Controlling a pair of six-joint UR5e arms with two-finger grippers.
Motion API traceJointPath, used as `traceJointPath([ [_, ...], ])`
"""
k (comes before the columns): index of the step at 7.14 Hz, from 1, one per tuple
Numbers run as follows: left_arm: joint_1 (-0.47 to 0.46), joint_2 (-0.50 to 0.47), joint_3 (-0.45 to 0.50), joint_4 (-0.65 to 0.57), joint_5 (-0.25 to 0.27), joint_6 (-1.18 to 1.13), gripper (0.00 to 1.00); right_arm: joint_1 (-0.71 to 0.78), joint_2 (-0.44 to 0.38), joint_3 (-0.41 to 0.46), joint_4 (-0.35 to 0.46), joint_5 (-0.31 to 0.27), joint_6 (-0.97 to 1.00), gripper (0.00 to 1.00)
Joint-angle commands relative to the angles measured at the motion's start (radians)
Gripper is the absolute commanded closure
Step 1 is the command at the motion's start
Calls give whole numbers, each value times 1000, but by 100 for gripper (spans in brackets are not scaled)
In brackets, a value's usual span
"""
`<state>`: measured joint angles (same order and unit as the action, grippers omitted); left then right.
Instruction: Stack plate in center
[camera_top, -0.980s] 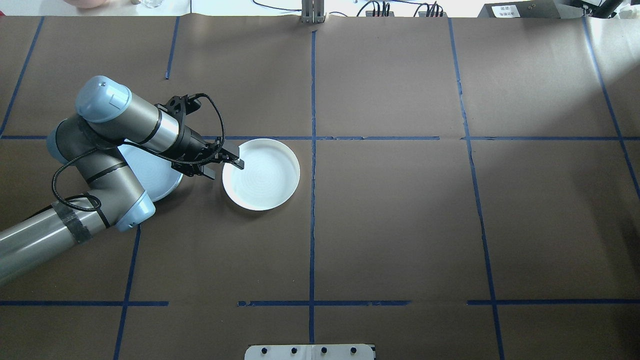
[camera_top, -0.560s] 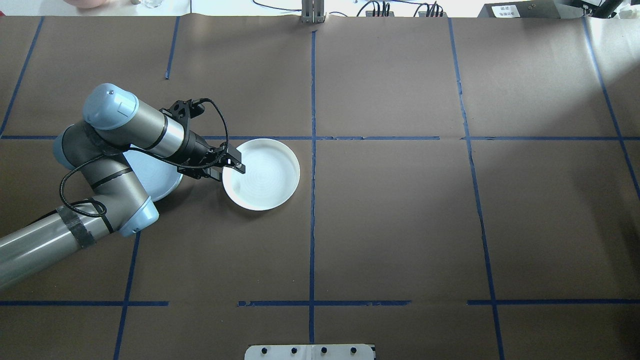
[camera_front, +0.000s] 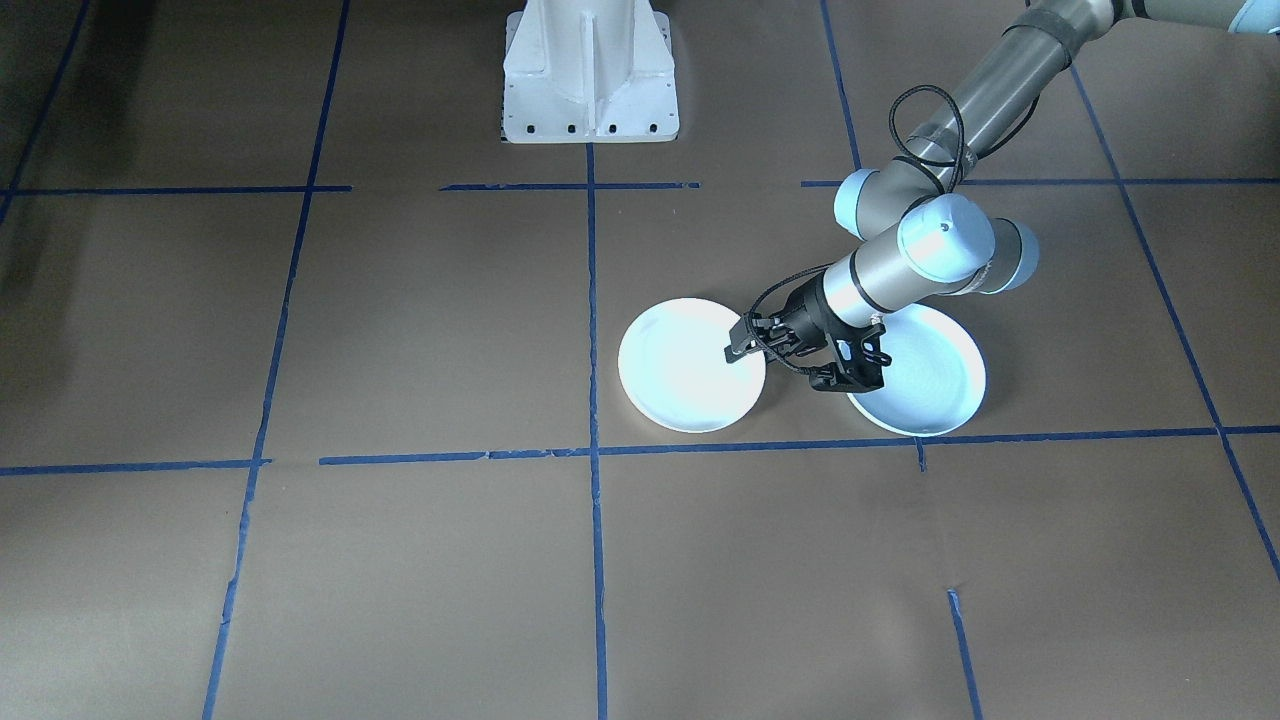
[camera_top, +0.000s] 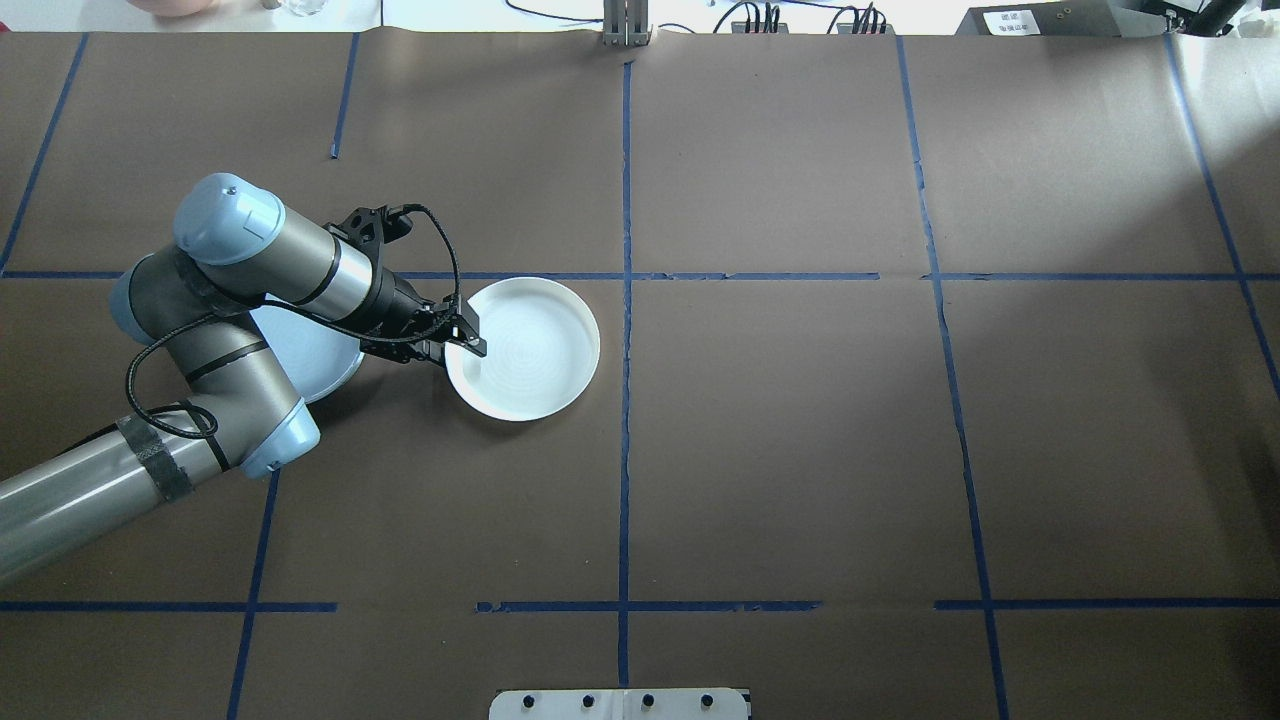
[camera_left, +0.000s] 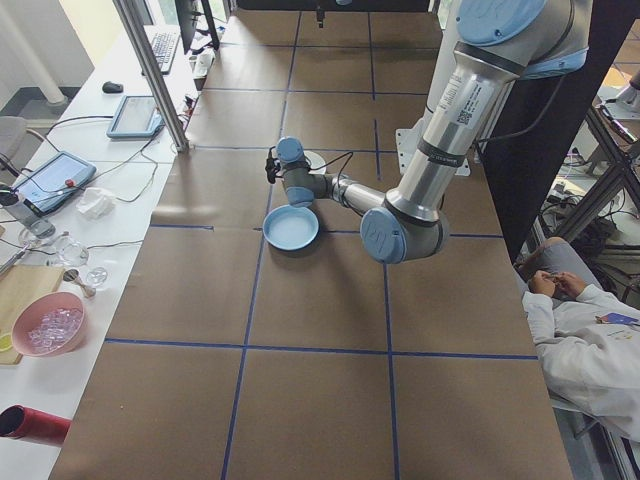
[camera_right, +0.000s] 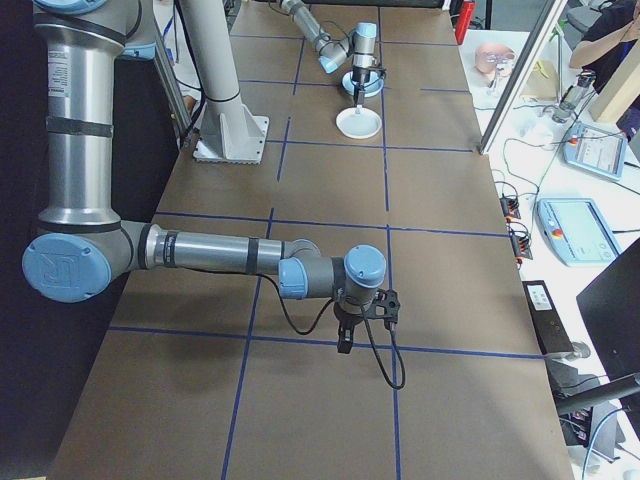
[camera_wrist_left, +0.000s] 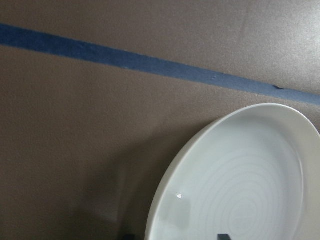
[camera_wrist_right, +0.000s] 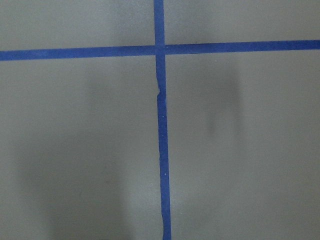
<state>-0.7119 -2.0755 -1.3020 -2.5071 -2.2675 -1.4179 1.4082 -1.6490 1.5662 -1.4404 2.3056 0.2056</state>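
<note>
Left fingers (camera_top: 470, 338): straddling the near rim of the ringed plate (camera_top: 530, 350), parted, not clenched.
Right fingers: cannot tell.
Beside: bluish plate (camera_front: 930, 385) lying partly under the left arm.
Ringed plate: sitting flat on the bench (camera_top: 800, 450), beside blue tape (camera_top: 625, 450).

— What's the left gripper (camera_top: 462, 341) doing?
— Its black fingers straddle the near-left rim of the round, white ringed plate (camera_top: 530, 350).
— And the bluish plate (camera_top: 305, 350)?
— Half-hidden beneath that arm.
</note>
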Motion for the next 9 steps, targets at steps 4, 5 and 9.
traceJointPath([
  [4, -14, 6, -20, -13, -7, 10, 100, 0, 0, 0, 0, 0, 0, 0],
  [5, -49, 18, -48, -12, -13, 10, 100, 0, 0, 0, 2, 0, 0, 0],
  [9, -200, 188, -140, 25, -70, 67, 100, 0, 0, 0, 0, 0, 0, 0],
])
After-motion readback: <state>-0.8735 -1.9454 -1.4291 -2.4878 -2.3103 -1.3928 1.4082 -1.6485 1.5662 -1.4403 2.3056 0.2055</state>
